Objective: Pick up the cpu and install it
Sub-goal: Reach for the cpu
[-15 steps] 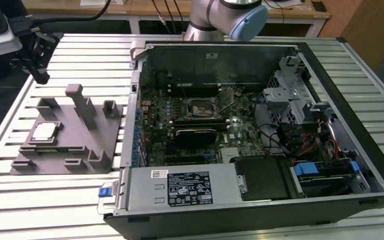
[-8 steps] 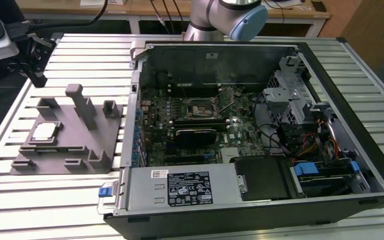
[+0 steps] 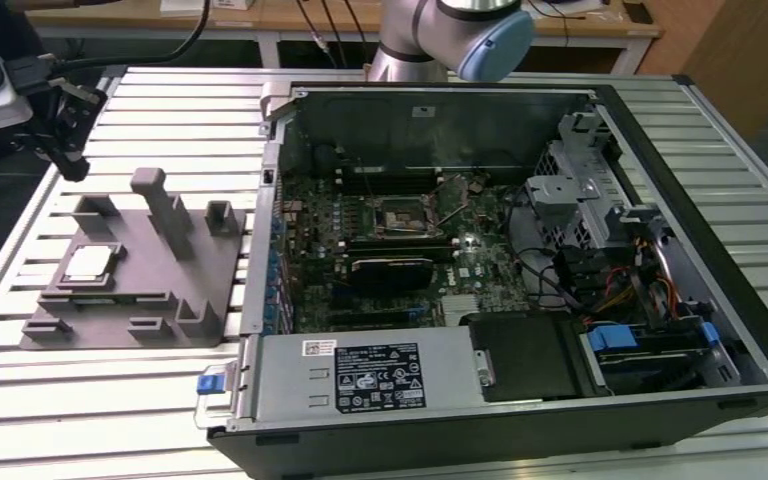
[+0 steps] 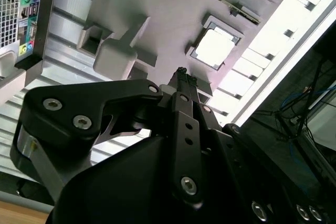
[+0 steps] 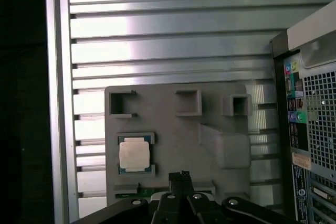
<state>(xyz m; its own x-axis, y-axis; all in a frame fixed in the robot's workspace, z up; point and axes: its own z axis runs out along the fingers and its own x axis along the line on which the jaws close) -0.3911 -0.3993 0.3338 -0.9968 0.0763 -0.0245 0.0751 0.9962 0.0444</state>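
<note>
The claw (image 4: 185,76) sits nearest the lens in both wrist views. Its black fingers (image 4: 185,114) are pressed together, tip against tip. Beyond the tips lies the grey fixture (image 5: 173,129). The cpu (image 5: 133,155) rests flat in a square pocket of the fixture, silvery top up, and the claw does not touch it. In the second wrist view the cpu (image 4: 215,48) shows pale in its pocket, just past the fingertips and a little to one side of them.

In the exterior view the claw (image 3: 73,160) hangs at the upper left of the frame, over the far left edge of the surface (image 3: 117,400), a slatted metal top. Lower at the left, the fixture (image 3: 157,290) lies on the slats, with upright posts toward its far side. The cpu (image 3: 89,263) sits in the pocket on the fixture's left part, apart from the claw. Just right of the fixture an open case (image 3: 491,440) lies on its side, taking up the middle and right of the frame. Inside it the board (image 3: 478,260) carries the black socket (image 3: 395,215) near its middle. A grey power unit (image 3: 357,375) lines the near edge, and a metal drive cage (image 3: 578,190) stands at the right. The arm (image 3: 444,30) rises behind the case at the top centre.
</note>
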